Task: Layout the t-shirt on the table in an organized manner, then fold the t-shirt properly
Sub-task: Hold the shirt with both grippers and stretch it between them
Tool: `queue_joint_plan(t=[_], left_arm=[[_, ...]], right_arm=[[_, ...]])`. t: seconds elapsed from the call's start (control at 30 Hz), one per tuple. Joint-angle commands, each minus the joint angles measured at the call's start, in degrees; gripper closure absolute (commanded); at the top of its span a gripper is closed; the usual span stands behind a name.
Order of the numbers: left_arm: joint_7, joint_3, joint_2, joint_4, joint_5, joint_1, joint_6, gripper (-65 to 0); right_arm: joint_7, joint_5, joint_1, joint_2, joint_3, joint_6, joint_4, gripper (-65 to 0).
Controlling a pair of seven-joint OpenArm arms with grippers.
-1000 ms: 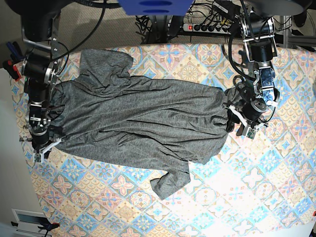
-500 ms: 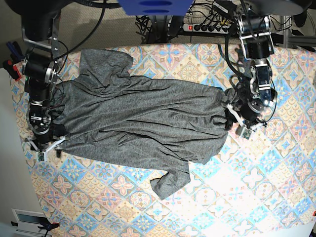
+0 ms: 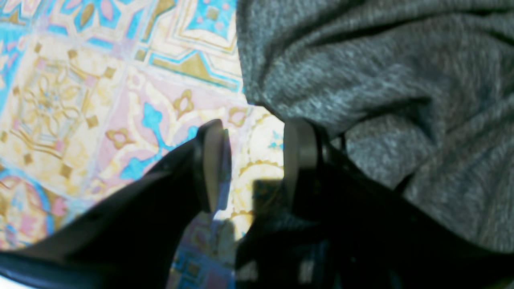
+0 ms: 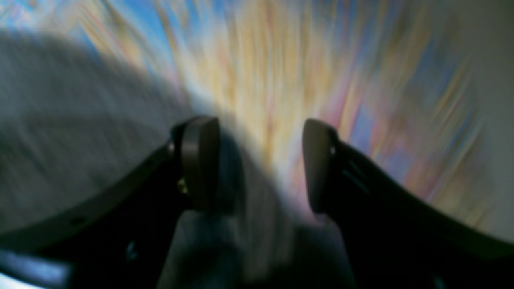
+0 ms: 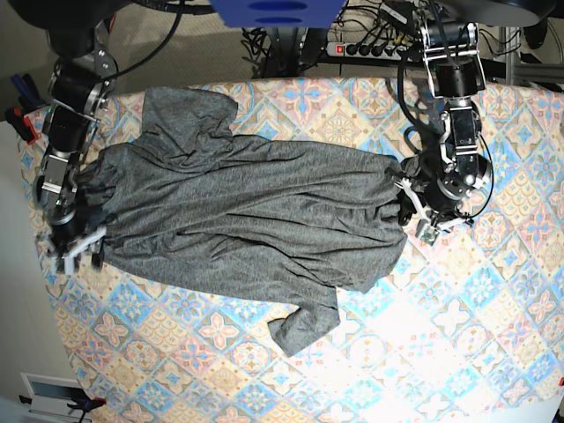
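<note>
Pastel tile-print counter (image 5: 458, 352) carries the t-shirt (image 5: 247, 216), stretched sideways between both arms but rumpled — layout is unfinished. Left tool (image 3: 253, 164) stands part open beside the hem, gripping nothing visible. Right tool (image 4: 261, 160) gapes, cloth under one finger, having let go and shifted sideways since the earlier frame. Next: regrasp, smooth the sleeves.

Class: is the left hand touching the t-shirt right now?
Touching. In the left wrist view, the left hand has one finger pressed against the t-shirt's bunched edge; mostly table shows between the fingers.
</note>
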Motion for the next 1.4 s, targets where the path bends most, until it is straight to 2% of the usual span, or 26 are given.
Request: queue_joint_plan(t=[0.0, 0.1, 0.27, 0.37, 0.6, 0.73, 0.9, 0.97, 1.1, 1.2, 1.37], left_arm=[[5.5, 0.3, -0.2, 0.1, 3.1, 1.2, -1.8, -23.3], [5.5, 0.3, -0.2, 0.1, 3.1, 0.9, -1.8, -23.3], [5.5, 0.3, 0.7, 0.1, 3.4, 0.8, -1.8, -23.3], [5.5, 0.3, 0.8, 0.1, 3.4, 1.1, -1.8, -23.3], [5.5, 0.3, 0.9, 0.1, 3.4, 0.8, -1.8, -23.3], [5.5, 0.3, 1.0, 0.2, 3.4, 0.8, -1.8, -23.3], [5.5, 0.3, 1.0, 0.2, 3.4, 0.9, -1.8, -23.3], [5.5, 0.3, 1.0, 0.2, 3.4, 1.0, -1.8, -23.3], [5.5, 0.2, 1.0, 0.2, 3.4, 1.0, -1.8, -23.3], [5.5, 0.2, 1.0, 0.2, 3.4, 0.8, -1.8, -23.3], [5.5, 0.2, 1.0, 0.2, 3.4, 0.8, -1.8, -23.3]], right_arm=[[-0.8, 0.2, -1.3, 1.4, 0.2, 0.1, 3.4, -31.2], [-3.7, 0.1, -2.9, 1.4, -0.3, 0.2, 8.3, -31.2], [-6.3, -0.1, -3.1, 1.4, -0.4, 0.5, 9.3, -31.2], [-6.6, -0.1, -5.6, 1.4, -0.4, 1.9, 9.3, -31.2], [-6.6, -0.1, -6.5, 1.4, -2.6, 2.1, 8.4, -31.2], [-5.5, 0.0, -6.3, 1.4, -7.2, 2.1, 2.4, -31.2], [-0.2, 0.1, -6.2, 1.4, -6.1, 2.1, -8.7, -31.2], [1.2, 0.1, -4.9, 1.6, -5.8, 3.2, -11.4, -31.0], [1.5, 0.1, 1.2, 1.6, -6.0, 8.9, -13.1, -30.8], [1.5, -0.1, 2.5, 1.6, -6.6, 9.4, -13.1, -25.9], [1.4, -0.1, 2.8, 1.6, -9.9, 7.9, -13.1, -6.2]])
